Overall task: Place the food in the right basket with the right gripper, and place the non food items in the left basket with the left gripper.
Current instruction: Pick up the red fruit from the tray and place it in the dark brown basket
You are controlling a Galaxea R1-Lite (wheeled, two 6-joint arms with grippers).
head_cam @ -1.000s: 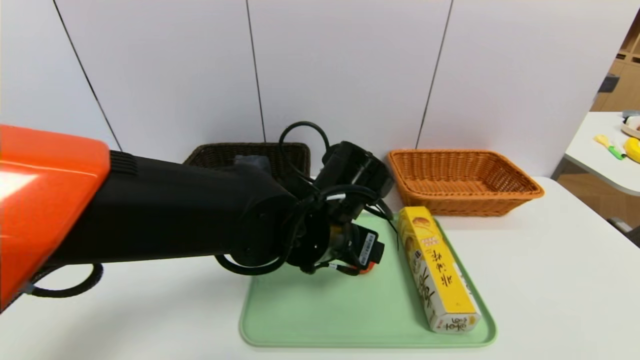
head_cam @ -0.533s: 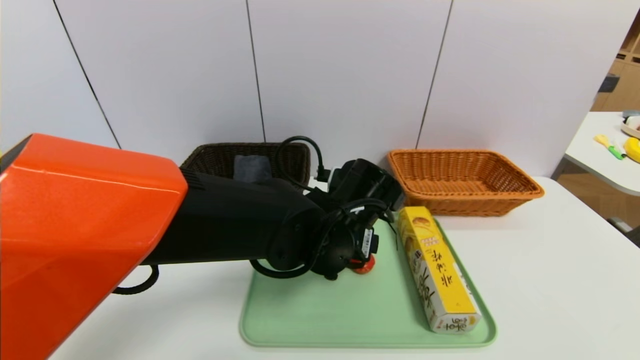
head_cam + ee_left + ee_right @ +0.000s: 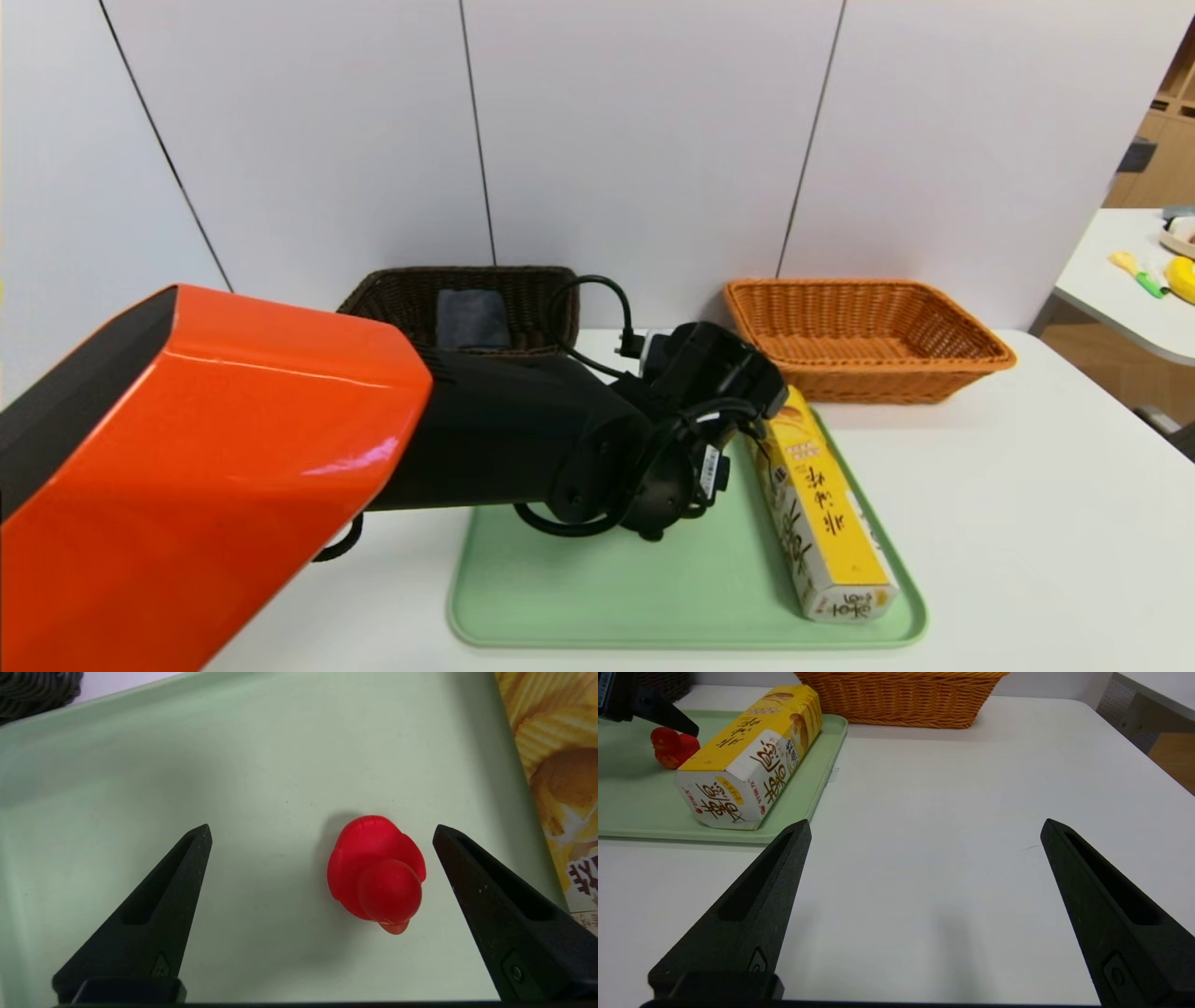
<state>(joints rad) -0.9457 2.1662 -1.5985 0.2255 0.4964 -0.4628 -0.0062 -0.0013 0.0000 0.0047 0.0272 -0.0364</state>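
Note:
A small red duck toy (image 3: 376, 872) sits on the green tray (image 3: 140, 765). My left gripper (image 3: 322, 828) hangs open just above the duck, which lies between its fingers, nearer one of them and untouched. In the head view the left arm (image 3: 523, 439) hides the duck. Beside it on the tray lies the food, a long yellow carton (image 3: 822, 504). A folded dark grey cloth (image 3: 471, 317) rests in the dark brown left basket (image 3: 392, 289). The orange right basket (image 3: 864, 336) holds nothing. My right gripper (image 3: 927, 822) is open over bare table, out of the head view.
The white table (image 3: 1027, 523) has free room right of the tray. Both baskets stand against the white wall panels. A second table (image 3: 1120, 299) with yellow items is at the far right. The carton's far end lies close to the orange basket.
My left arm has moved right and down over the tray, and now covers the red duck in the head view. The cloth in the dark basket has come into view.

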